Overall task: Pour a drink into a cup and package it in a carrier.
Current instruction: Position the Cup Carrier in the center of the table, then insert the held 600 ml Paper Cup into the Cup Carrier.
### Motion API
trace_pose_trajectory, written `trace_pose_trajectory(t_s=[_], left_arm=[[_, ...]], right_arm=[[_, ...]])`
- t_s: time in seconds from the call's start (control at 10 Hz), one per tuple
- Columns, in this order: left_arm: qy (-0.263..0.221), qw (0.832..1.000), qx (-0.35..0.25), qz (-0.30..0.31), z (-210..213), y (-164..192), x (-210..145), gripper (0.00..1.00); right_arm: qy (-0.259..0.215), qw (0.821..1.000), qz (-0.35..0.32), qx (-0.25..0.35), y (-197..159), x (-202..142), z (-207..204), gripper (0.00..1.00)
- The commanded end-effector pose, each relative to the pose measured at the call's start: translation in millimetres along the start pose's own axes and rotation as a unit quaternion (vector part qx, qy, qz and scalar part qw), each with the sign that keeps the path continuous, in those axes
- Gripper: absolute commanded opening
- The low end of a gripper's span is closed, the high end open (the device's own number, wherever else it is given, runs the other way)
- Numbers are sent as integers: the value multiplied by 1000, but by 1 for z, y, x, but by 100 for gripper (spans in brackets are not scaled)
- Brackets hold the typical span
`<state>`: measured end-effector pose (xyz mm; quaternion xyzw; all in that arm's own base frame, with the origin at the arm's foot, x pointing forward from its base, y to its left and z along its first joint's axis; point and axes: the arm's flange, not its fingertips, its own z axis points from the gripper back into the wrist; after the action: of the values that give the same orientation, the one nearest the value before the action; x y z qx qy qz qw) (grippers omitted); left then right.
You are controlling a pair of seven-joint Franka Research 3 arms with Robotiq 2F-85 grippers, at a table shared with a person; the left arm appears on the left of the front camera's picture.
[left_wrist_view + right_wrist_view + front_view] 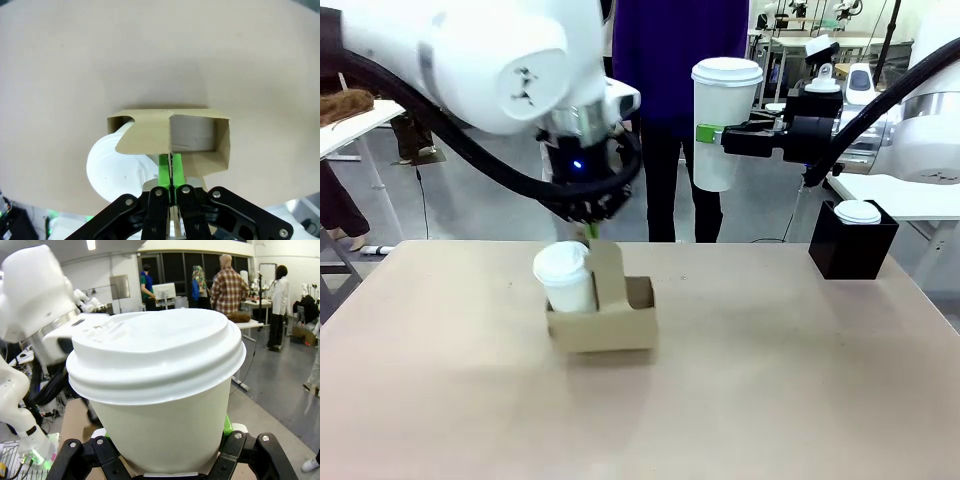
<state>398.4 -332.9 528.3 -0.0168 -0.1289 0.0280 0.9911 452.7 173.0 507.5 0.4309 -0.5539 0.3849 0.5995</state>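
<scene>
The brown cardboard carrier (610, 328) (222, 145) hangs just above the table left of centre. A short white lidded cup (563, 272) (110, 167) fills its left slot; the other slot is bare. My left gripper (592, 230) (170, 164) reaches down from above, shut on the top edge of the carrier's upright handle panel (608, 262) (147, 137). My right gripper (718, 133) (165, 457) is shut on the tall white cup (725, 100) (160, 390), which wears a white lid and hangs upright well above the table, right of the carrier. The drink is out of view.
A black box (850, 250) with a white lid (858, 212) on top sits at the table's far right edge. A person in a purple top (675, 60) stands behind the table's far side. Bare tan tabletop (770, 380) stretches in front of and right of the carrier.
</scene>
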Motion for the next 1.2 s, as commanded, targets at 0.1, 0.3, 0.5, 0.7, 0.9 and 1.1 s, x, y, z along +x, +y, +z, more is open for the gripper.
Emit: trace_pose_trajectory(t_s=[0.1,0.3,0.5,0.7,0.9,1.1], left_arm=[[-10,1000,5,7,-16,-29,-23,2],[-13,1000,7,-6,-24,-51,-45,2],[-14,1000,8,-7,-31,-63,-52,2],[2,1000,2,-19,-25,-61,-52,2],[2,1000,2,-19,-25,-61,-52,2],[2,1000,2,-19,-25,-61,-52,2]], right_arm=[[-8,1000,6,-1,-1,2,-3,80],[-8,1000,6,-1,-1,2,-3,80],[-8,1000,6,-1,-1,2,-3,80],[-8,1000,6,-1,-1,2,-3,80],[-8,1000,6,-1,-1,2,-3,80],[-8,1000,6,-1,-1,2,-3,80]])
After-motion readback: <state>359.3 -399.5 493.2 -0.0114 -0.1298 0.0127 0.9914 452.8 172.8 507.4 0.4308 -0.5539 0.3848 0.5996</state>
